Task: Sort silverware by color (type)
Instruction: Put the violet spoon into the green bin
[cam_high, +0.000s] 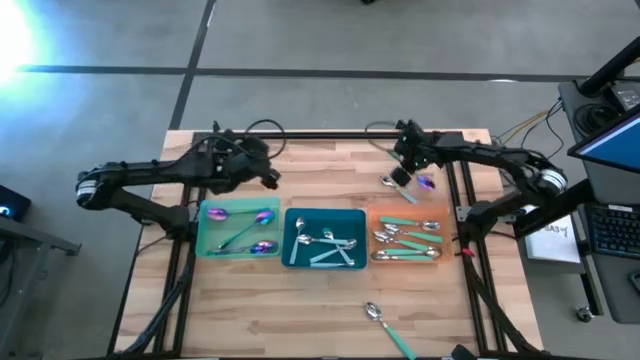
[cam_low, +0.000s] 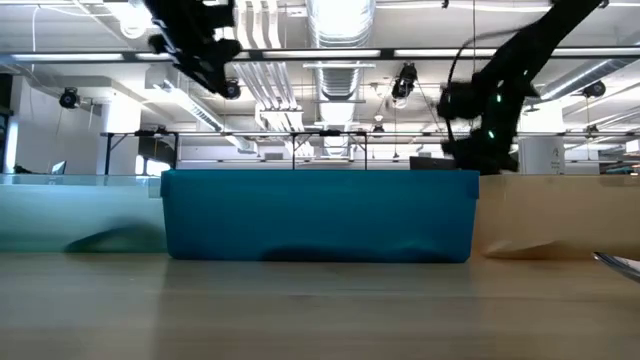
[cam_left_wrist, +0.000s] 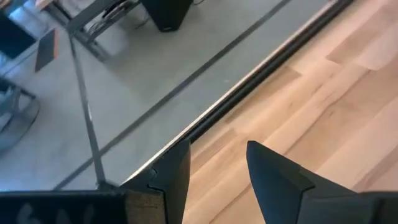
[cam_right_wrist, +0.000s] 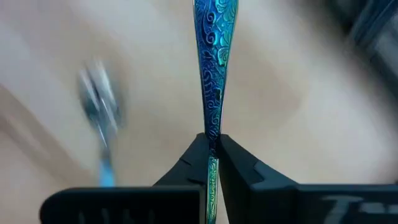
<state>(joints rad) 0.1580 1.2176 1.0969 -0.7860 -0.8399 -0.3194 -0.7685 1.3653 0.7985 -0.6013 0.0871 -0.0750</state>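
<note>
My right gripper (cam_high: 403, 176) hovers over the table's far right part, beyond the orange tray (cam_high: 372, 238), and is shut on an iridescent spoon (cam_high: 427, 182). A teal-handled spoon (cam_high: 395, 189) lies on the wood just beside it and shows blurred in the right wrist view (cam_right_wrist: 99, 118). Purple-pink spoons (cam_high: 245, 222) lie in the green tray (cam_high: 203, 232). Silver and teal-handled spoons (cam_high: 325, 243) lie in the teal tray (cam_high: 290, 238), and more of them (cam_high: 408, 240) in the orange tray. Another teal-handled spoon (cam_high: 385, 325) lies near the table's near edge. My left gripper (cam_high: 272, 180) is open and is moving beyond the green tray. My right gripper pinches the iridescent spoon by the narrow part of its patterned handle (cam_right_wrist: 211, 127) between the two fingertips (cam_right_wrist: 198, 152). The handle runs on lengthwise past the fingertips and also back between the fingers. Whether the spoon is clear of the wood I cannot tell.
The three trays stand side by side across the table's middle; in the low view the teal tray's wall (cam_low: 320, 215) fills the centre. Bare wood lies in front of the trays and along the far edge (cam_left_wrist: 205, 124). Desks and cables stand off the table's right side.
</note>
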